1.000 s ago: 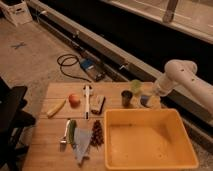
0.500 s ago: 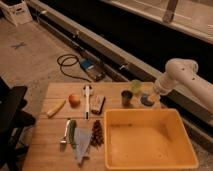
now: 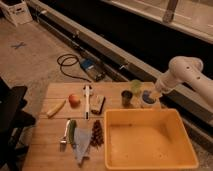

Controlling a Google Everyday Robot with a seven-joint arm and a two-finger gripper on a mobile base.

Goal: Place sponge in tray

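The yellow tray (image 3: 150,162) stands on the front right of the wooden table (image 3: 47,150). A small blue-grey sponge (image 3: 146,95) is behind the tray's far rim, over a small white round dish (image 3: 148,104) and right of the dark cup (image 3: 127,98). My gripper (image 3: 153,94) hangs from the white arm (image 3: 182,72) and is right at the sponge, on its right side. I cannot tell whether it grips the sponge. A pale green cup (image 3: 136,86) stands just behind the dark cup.
On the table's left half lie a banana (image 3: 56,107), an orange fruit (image 3: 74,100), a white utensil (image 3: 87,100), a brown block (image 3: 97,103), a green vegetable (image 3: 71,131), a grey cloth (image 3: 82,142) and a dark red cluster (image 3: 96,132). A cable (image 3: 67,65) lies on the floor behind.
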